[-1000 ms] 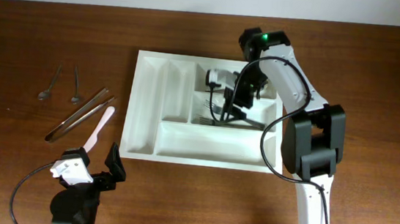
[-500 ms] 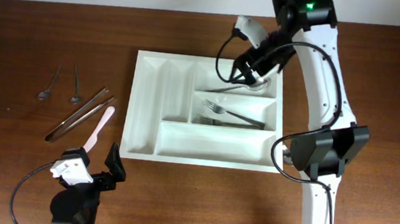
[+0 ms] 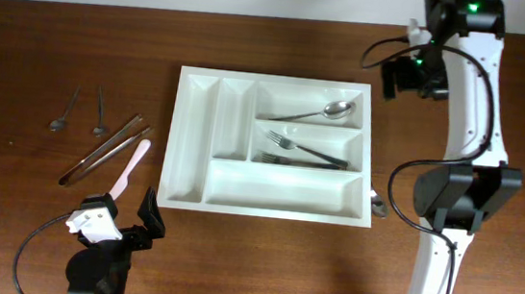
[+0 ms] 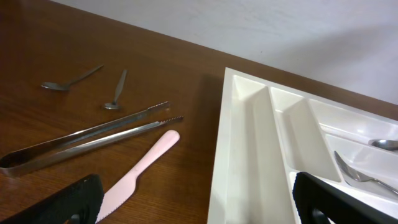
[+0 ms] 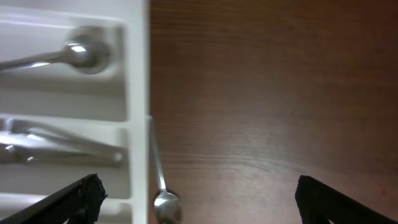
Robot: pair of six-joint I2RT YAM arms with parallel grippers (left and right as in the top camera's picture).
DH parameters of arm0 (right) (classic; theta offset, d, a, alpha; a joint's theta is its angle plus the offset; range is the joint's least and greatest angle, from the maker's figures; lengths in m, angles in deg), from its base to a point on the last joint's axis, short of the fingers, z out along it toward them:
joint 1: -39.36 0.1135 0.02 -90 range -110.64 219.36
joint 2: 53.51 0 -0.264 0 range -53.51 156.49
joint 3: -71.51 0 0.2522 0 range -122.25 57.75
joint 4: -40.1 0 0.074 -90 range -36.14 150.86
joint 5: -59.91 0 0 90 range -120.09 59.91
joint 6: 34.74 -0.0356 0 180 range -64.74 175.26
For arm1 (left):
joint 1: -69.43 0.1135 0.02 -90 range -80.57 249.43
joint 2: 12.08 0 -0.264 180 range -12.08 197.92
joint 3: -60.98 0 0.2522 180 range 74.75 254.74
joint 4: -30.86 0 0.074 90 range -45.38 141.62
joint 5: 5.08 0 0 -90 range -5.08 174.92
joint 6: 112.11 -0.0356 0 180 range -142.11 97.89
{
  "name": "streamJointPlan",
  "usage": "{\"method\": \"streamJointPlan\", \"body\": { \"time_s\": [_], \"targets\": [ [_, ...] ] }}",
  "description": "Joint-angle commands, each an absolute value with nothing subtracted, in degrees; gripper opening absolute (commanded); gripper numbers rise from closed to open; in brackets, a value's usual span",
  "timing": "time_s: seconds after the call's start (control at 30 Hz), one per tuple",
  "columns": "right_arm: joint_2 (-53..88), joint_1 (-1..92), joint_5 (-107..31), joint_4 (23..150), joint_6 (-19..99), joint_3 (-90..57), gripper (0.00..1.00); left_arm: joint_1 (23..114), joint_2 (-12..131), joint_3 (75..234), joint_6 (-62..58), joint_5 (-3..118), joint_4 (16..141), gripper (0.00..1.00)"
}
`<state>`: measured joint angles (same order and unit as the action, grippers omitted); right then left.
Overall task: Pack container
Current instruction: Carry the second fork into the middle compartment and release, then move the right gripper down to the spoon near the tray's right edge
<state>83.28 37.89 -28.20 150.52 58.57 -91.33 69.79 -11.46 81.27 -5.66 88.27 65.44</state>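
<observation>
The white cutlery tray (image 3: 174,139) lies mid-table. Its top long compartment holds a spoon (image 3: 329,112) and its middle one holds forks (image 3: 301,151). My right gripper (image 3: 403,76) hovers beyond the tray's far right corner, open and empty. In the right wrist view the tray's right rim (image 5: 138,93) shows between the spread fingers of that gripper (image 5: 199,199), the spoon and the forks at the left edge, above the left finger. My left gripper (image 3: 125,216) rests low at the front left, open and empty (image 4: 199,202), facing the tray's left rim (image 4: 219,149).
Left of the tray lie two small spoons (image 3: 65,111) (image 3: 99,112), metal tongs (image 3: 103,149) and a pink knife (image 3: 130,168). Another spoon (image 3: 377,206) lies on the table against the tray's right front corner; it also shows in the right wrist view (image 5: 163,196).
My right gripper has let go of the spoon in the top compartment, then lifted and swung right, out past the tray's far right corner. The left arm has not moved.
</observation>
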Motion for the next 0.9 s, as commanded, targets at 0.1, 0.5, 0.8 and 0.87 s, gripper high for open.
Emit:
{"method": "streamJointPlan", "body": {
  "time_s": [0.1,0.5,0.8,0.87],
  "targets": [
    [82.82,34.61,-26.14,149.08,54.29,-91.0,0.99,69.97,-11.78,81.07,-6.53,87.66,65.5,0.99],
    [82.84,30.87,-27.28,147.79,54.29,-90.11,0.99,69.97,-11.78,81.07,-6.53,87.66,65.5,0.99],
    [82.32,30.35,-29.84,141.38,54.29,-74.13,0.99,69.99,-11.78,81.07,-6.53,87.66,65.5,0.99],
    [82.32,30.35,-30.38,140.16,54.29,-71.31,0.99,69.99,-11.78,81.07,-6.53,87.66,65.5,0.99]
  ]
}}
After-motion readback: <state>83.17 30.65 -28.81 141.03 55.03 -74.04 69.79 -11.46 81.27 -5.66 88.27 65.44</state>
